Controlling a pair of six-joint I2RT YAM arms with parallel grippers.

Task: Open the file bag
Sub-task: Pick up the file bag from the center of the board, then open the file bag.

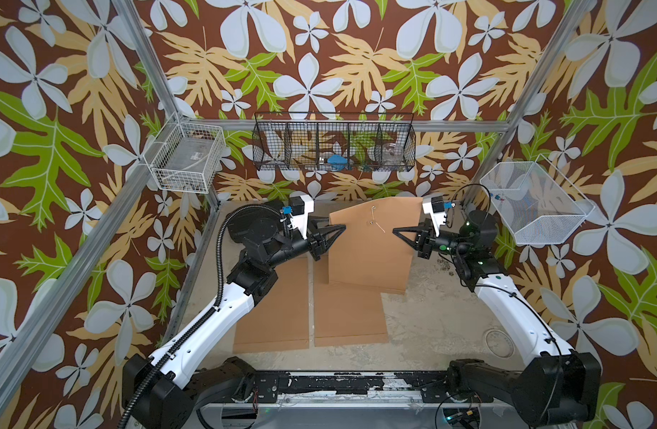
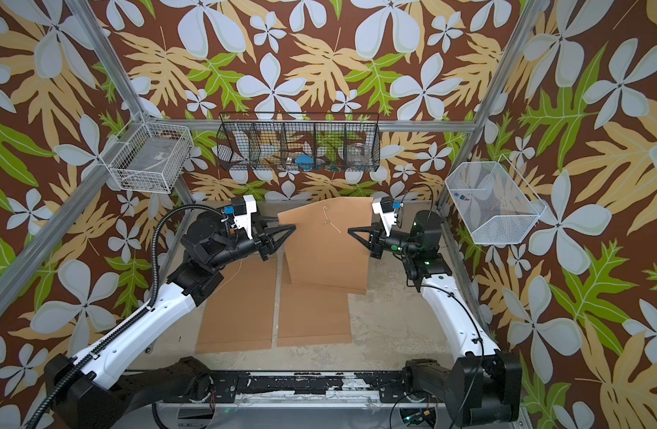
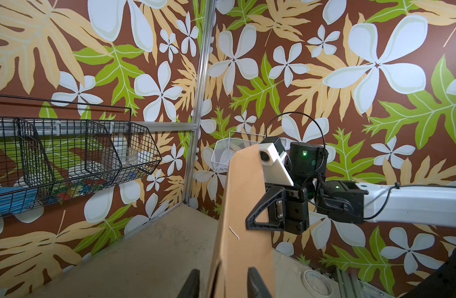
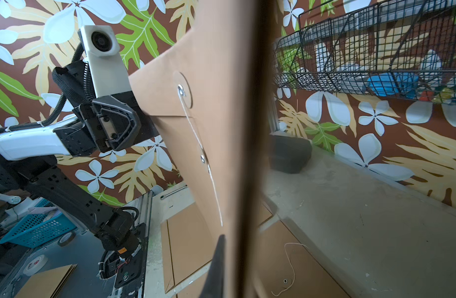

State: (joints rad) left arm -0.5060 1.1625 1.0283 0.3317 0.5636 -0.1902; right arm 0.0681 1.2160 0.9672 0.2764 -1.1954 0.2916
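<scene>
The file bag (image 1: 371, 256) is a brown paper envelope standing upright above the table, seen in both top views (image 2: 327, 260). A white string (image 4: 196, 134) hangs loose from the flap's button (image 4: 181, 89) past the lower button (image 4: 202, 158). My left gripper (image 1: 342, 226) is at the bag's left edge. In the left wrist view its fingers (image 3: 251, 271) stand apart on either side of that edge (image 3: 223, 270). My right gripper (image 1: 395, 231) is shut on the bag's right edge, and only one fingertip (image 4: 221, 238) shows beside the blurred paper.
Two more brown bags lie flat on the table (image 1: 274, 304) (image 1: 349, 315). A black wire basket (image 1: 334, 146) hangs on the back wall, with a white wire basket (image 1: 187, 159) at the left and a white mesh basket (image 1: 535, 202) at the right. A tape roll (image 1: 499, 343) lies near the front right.
</scene>
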